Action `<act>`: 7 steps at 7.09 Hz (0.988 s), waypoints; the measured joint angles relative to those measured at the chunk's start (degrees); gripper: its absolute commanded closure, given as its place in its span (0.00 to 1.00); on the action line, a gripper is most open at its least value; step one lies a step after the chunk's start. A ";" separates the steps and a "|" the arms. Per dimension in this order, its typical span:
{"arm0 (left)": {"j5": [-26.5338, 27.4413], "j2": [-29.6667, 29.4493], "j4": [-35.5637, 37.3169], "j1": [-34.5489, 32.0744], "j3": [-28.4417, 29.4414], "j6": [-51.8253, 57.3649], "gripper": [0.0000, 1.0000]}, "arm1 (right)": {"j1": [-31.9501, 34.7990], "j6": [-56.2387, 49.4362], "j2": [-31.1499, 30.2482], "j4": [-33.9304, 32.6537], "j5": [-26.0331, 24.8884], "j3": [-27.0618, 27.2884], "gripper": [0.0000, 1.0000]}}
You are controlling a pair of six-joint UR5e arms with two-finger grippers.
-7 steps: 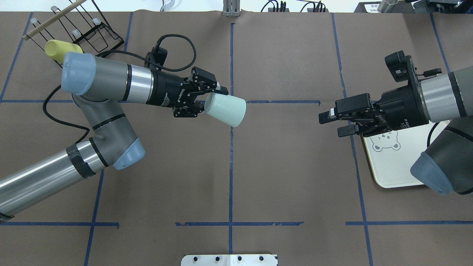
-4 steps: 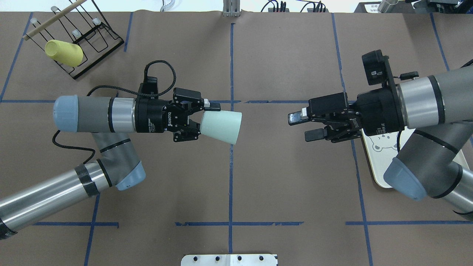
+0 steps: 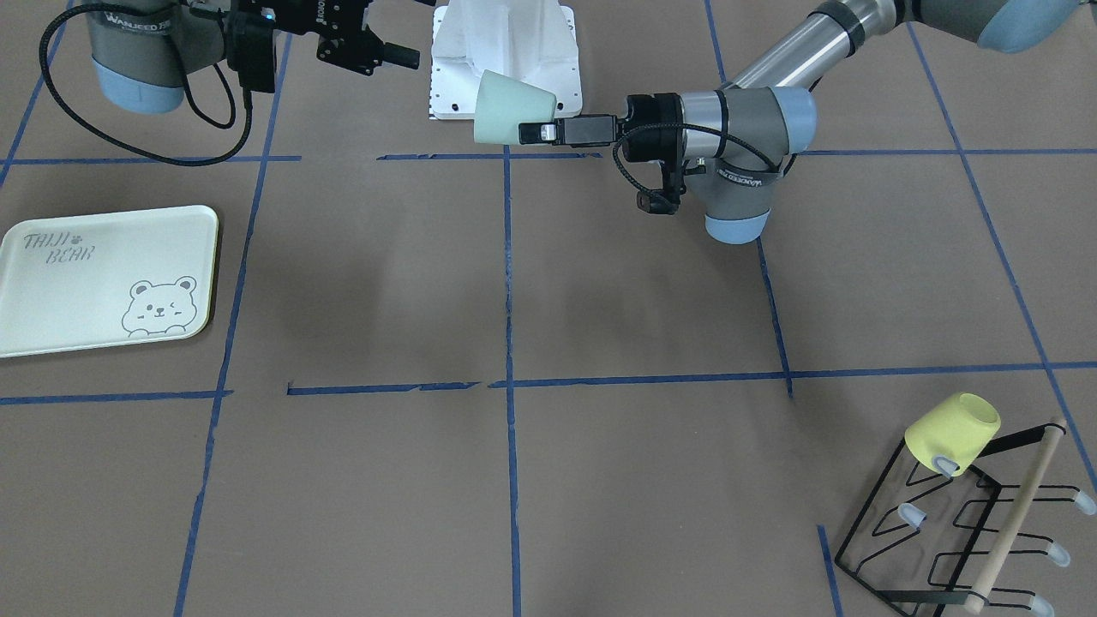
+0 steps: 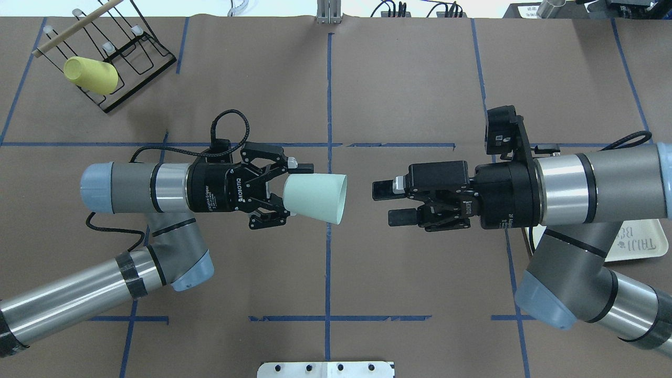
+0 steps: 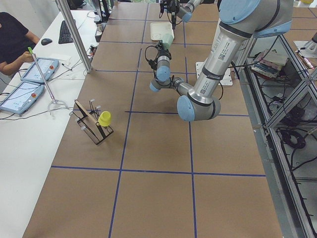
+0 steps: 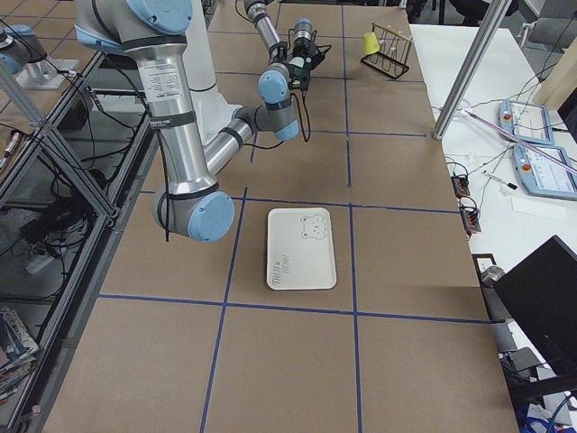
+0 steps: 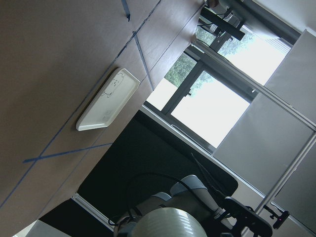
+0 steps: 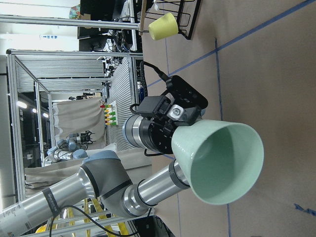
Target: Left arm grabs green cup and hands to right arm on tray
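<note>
Left jaws clamped on green cup (image 4: 315, 198), pinching narrow closed end. Cup hangs sideways in air over middle of bench (image 4: 420, 79), open mouth pointing right, pretty much straight at right jaws. Right jaws open, fingers parted, higher than cup rim, near it but not touching, gap between. Left arm (image 4: 131, 186) and right arm (image 4: 604, 184) both reach toward centre line, wrists facing each other. Tray (image 3: 103, 278) flat on bench on my right, partly under right arm from overhead. Yellow cup (image 4: 90, 75) sits on wire rack (image 4: 137, 50) at far left corner, well apart.
</note>
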 measured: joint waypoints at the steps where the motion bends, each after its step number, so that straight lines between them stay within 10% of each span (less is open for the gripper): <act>1: 1.13 -0.09 -1.84 0.46 -0.21 -1.49 0.96 | -1.03 0.07 0.76 0.21 -1.92 -0.03 0.00; 7: 9.37 0.10 -5.81 4.61 -0.05 -3.41 0.94 | -5.34 -0.21 3.48 0.00 -9.69 -0.83 0.00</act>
